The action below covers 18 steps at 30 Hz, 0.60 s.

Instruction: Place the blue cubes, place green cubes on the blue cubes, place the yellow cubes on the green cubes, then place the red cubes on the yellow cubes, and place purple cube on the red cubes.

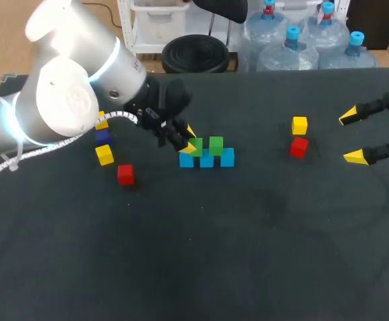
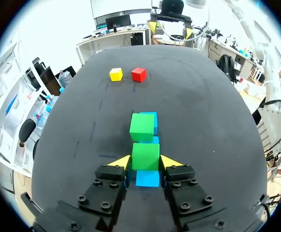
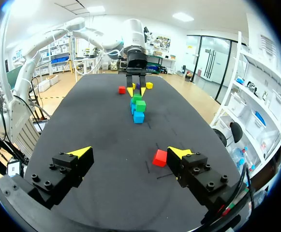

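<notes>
1. At the far left, a yellow cube (image 1: 104, 154), a second yellow (image 1: 101, 124), a dark cube (image 1: 102, 136) that is probably the purple one, and a red cube (image 1: 125, 174) are lying loose near one another. They are likely waiting there as stock for the upper layers, within the left arm's reach
2. The left gripper (image 2: 145, 163) is holding a green cube (image 2: 145, 155) in a narrow grip, with a yellow tip pressing on each side. The cube is sitting on the left end of the blue row (image 1: 206, 160), seemingly bridging two blues. The grip looks like it is steadying the cube while it settles, with the release not yet made
3. The blue row is lying as three cubes side by side with small gaps between them, serving as the base. The other green (image 1: 215, 144) is resting on it just beside the held one, toward the right end, so the green layer is looking complete
4. Right of the row and well apart from it, a far yellow (image 1: 299, 125) and a far red (image 1: 298, 147) are lying close together. They are probably sitting there for the right arm to take
5. The right gripper (image 1: 352, 136) is hanging spread wide and carrying nothing over the right edge of the table (image 1: 248, 254). It is likely keeping clear of the stacking
</notes>
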### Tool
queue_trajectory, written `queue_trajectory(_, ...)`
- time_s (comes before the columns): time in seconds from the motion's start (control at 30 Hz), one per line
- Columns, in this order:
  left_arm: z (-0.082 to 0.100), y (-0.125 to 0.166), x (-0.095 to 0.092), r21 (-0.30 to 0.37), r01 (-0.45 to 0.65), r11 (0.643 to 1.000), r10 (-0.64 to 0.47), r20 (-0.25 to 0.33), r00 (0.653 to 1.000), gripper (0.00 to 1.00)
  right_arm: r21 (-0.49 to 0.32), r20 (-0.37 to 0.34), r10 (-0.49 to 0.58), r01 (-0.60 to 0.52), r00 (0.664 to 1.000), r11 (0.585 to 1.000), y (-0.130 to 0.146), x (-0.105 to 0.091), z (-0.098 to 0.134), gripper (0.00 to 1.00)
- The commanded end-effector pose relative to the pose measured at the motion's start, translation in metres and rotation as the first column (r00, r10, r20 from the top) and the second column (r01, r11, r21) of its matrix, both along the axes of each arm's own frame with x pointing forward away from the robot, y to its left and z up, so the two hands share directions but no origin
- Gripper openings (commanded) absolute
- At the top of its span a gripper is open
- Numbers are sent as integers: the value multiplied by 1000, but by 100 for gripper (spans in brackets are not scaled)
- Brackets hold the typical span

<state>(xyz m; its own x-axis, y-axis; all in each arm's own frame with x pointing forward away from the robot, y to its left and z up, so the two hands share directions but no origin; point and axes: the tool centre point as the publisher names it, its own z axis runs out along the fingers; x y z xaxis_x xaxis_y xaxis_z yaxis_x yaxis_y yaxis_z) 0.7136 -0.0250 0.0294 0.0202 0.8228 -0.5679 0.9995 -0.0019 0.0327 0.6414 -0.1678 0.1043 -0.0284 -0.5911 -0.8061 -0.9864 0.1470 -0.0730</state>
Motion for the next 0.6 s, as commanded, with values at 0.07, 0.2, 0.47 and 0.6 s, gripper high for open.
queue_trajectory(0.07,-2,-2,4,4,6,1000,-6,-7,1000,0,1,1,0,0,1000,1000,0,0,-1,100)
queue_trajectory(0.2,-2,-2,5,5,6,1000,-6,-9,1000,0,1,1,0,0,1000,1000,0,0,-1,100)
queue_trajectory(0.47,-3,-1,7,6,6,1000,-6,-8,1000,0,1,1,0,0,1000,1000,0,0,-1,100)
queue_trajectory(0.6,-3,-1,8,6,6,1000,-6,-10,1000,0,1,1,0,0,1000,1000,0,0,-1,100)
